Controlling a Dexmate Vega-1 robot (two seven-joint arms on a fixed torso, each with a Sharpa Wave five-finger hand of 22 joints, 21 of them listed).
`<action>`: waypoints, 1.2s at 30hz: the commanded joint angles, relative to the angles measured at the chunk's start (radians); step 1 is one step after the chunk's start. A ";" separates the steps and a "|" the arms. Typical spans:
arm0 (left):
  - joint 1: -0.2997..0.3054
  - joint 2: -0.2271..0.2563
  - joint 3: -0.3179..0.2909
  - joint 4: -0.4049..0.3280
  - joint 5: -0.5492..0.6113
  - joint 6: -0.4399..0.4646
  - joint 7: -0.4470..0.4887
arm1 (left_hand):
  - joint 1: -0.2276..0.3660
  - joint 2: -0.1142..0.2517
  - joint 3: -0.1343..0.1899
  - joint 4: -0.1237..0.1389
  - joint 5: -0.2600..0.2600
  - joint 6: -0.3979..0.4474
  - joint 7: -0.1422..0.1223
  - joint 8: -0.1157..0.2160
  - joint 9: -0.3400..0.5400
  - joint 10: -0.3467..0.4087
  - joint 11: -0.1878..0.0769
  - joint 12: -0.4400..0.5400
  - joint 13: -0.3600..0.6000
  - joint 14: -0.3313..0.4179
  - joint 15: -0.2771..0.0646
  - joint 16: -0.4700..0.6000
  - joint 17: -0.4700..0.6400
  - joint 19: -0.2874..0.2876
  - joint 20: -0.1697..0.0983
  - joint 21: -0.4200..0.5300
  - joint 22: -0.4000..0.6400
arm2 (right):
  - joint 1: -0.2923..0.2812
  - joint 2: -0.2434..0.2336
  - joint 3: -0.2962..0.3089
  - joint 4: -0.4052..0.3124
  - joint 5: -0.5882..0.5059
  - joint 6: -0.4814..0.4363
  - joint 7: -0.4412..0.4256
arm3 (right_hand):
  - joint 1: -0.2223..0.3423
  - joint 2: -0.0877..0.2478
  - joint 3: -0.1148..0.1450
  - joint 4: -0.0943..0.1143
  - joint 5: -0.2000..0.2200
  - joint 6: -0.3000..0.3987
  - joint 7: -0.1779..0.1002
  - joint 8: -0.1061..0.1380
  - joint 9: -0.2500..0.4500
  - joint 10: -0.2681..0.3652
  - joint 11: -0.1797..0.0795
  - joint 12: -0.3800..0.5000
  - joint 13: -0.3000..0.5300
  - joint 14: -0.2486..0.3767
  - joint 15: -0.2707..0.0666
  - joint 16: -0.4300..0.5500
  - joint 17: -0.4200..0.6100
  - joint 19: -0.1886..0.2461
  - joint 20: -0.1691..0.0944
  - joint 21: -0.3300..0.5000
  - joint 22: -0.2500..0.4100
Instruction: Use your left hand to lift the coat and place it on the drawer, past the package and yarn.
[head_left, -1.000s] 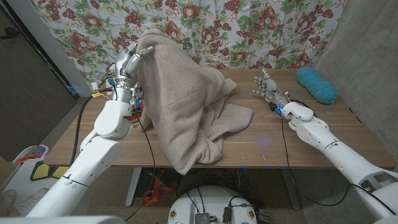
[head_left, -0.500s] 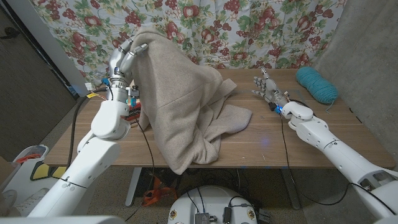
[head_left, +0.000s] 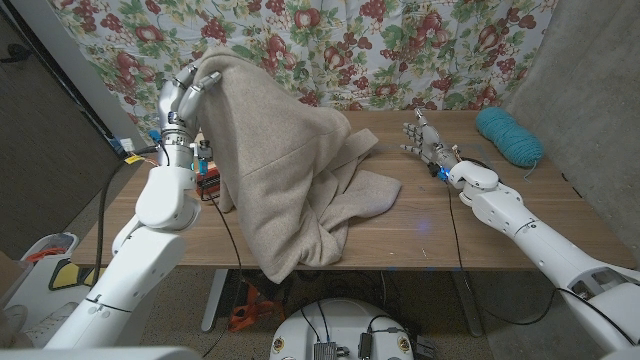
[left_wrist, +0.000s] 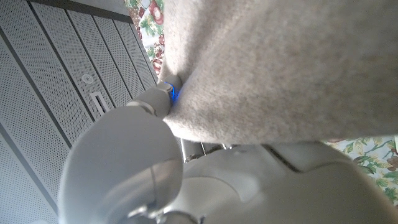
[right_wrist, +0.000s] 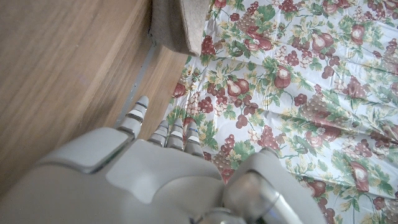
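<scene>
Behind my wooden table (head_left: 420, 235) hangs a fruit-printed curtain (head_left: 400, 50), with a grey wall panel (head_left: 590, 90) at the right. From the head view I see the beige coat (head_left: 285, 170) held up high over the table's left half: my left hand (head_left: 188, 92) grips its top edge, fingers clenched into the cloth near the curtain. Most of the fabric drapes down in a broad sheet, its lower folds resting on the wood, and one flap hangs past the near edge of the table. In the left wrist view the hand is in the foreground, with a fingertip pressed into the cloth.

Teal yarn (head_left: 508, 135) sits at the far right of the table, well apart from the coat. My right hand (head_left: 425, 142) stands between the coat and the yarn, fingers spread and pointing roughly level, holding nothing; the right wrist view shows its fingers (right_wrist: 171, 134) reaching toward the curtain (right_wrist: 298, 81) above the tabletop (right_wrist: 62, 74).
</scene>
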 joint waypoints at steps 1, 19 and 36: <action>0.030 -0.028 -0.037 -0.019 0.037 0.021 0.034 | -0.002 0.001 0.002 0.000 -0.001 0.006 -0.001 -0.003 0.003 0.003 -0.007 0.004 0.001 0.009 -0.033 0.000 0.003 0.001 -0.118 0.005 0.003 | 0.037 0.023 -0.021 0.042 -0.010 -0.004 0.023 | 0.002 0.004 -0.003 -0.004 -0.004 -0.001 0.001 -0.002 0.006 0.004 -0.001 0.000 0.003 -0.002 -0.009 0.004 0.003 0.000 0.000 0.004 0.002; 0.005 -0.044 -0.052 0.004 0.078 0.051 0.050 | -0.002 0.002 0.001 0.000 -0.001 0.007 -0.001 -0.006 0.002 0.001 -0.008 0.003 0.001 0.008 -0.033 -0.001 0.006 0.001 -0.118 0.003 -0.004 | 0.041 0.027 -0.021 0.057 -0.011 -0.005 0.025 | 0.002 0.004 -0.003 -0.004 -0.004 -0.002 0.001 -0.002 0.006 0.003 -0.001 0.000 0.003 -0.003 -0.009 0.004 0.004 0.000 0.000 0.004 0.002; -0.009 -0.036 -0.091 0.012 0.119 0.052 0.056 | -0.001 0.002 -0.001 0.000 -0.001 0.009 0.000 -0.007 0.000 0.001 -0.008 0.003 0.000 0.004 -0.033 -0.009 0.003 0.001 -0.117 0.005 -0.011 | 0.035 0.025 -0.014 0.046 -0.009 0.009 0.024 | 0.002 0.004 -0.004 -0.005 -0.004 -0.003 0.000 -0.002 0.006 0.004 -0.004 0.001 0.003 -0.002 -0.009 0.004 0.004 0.001 0.001 0.004 0.002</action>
